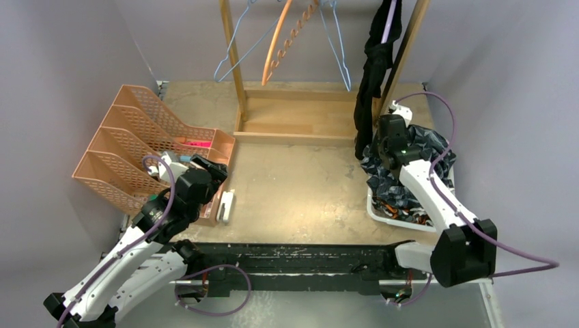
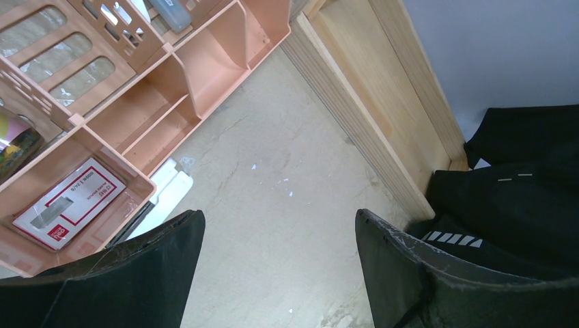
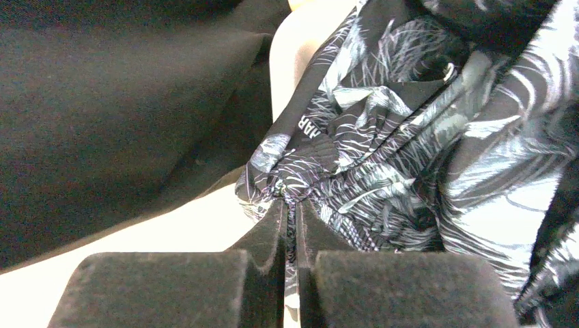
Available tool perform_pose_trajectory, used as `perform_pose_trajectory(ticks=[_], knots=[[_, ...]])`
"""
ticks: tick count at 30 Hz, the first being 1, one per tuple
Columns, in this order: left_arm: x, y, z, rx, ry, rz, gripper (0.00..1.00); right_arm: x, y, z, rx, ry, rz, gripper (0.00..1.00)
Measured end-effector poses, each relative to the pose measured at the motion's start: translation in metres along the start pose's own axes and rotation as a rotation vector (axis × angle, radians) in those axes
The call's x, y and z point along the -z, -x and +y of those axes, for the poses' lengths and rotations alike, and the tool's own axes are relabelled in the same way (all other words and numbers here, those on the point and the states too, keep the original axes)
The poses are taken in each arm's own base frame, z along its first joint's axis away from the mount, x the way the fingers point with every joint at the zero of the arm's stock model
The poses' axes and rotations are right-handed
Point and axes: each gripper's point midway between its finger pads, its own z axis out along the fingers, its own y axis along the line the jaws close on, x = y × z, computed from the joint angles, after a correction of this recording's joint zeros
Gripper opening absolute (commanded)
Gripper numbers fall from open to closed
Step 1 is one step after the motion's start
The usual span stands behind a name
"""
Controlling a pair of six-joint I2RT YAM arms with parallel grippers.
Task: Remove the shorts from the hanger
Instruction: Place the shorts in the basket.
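One pair, the black shorts (image 1: 374, 61), hangs on a hanger at the right end of the wooden rack (image 1: 300, 116), draped down along the right post to table (image 1: 300, 191) level. Dark grey-blue camo shorts (image 1: 427, 147) are off the rack, heaped in the white bin (image 1: 382, 215) at the right table edge, with a bit of orange-patterned fabric (image 1: 396, 205) showing under them. Right gripper (image 3: 292, 212) is down at the left edge of that heap, just beside the hanging black pair. Its jaws are pressed together, and a fold of the camo cloth is bunched right at the tips and looks pinched. Black cloth fills the left of the right wrist view. Left gripper (image 2: 280, 266) hovers over bare table next to the peach desk organizer (image 1: 130, 150), jaws spread wide with nothing between them. Empty hangers (image 1: 276, 41) dangle from the rack's top bar.
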Motion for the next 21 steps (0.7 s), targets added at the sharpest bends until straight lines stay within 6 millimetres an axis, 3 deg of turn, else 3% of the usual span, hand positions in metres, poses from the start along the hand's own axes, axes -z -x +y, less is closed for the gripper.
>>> perform_pose_trajectory(ticks=[3, 8, 13, 18, 21], knots=[[0.000, 0.000, 0.000, 0.000, 0.000, 0.000, 0.80, 0.010, 0.006, -0.005, -0.021, -0.010, -0.023, 0.00], [0.000, 0.000, 0.000, 0.000, 0.000, 0.000, 0.80, 0.037, 0.025, -0.029, -0.052, -0.096, -0.105, 0.00], [0.000, 0.000, 0.000, 0.000, 0.000, 0.000, 0.80, 0.055, 0.052, -0.070, -0.123, -0.233, -0.214, 0.00], [0.001, 0.001, 0.000, 0.002, -0.003, -0.001, 0.80, 0.037, 0.050, -0.110, -0.173, -0.367, -0.187, 0.00], [0.002, 0.002, 0.000, 0.008, -0.009, -0.003, 0.80, 0.007, 0.019, -0.113, -0.168, -0.375, -0.086, 0.00]])
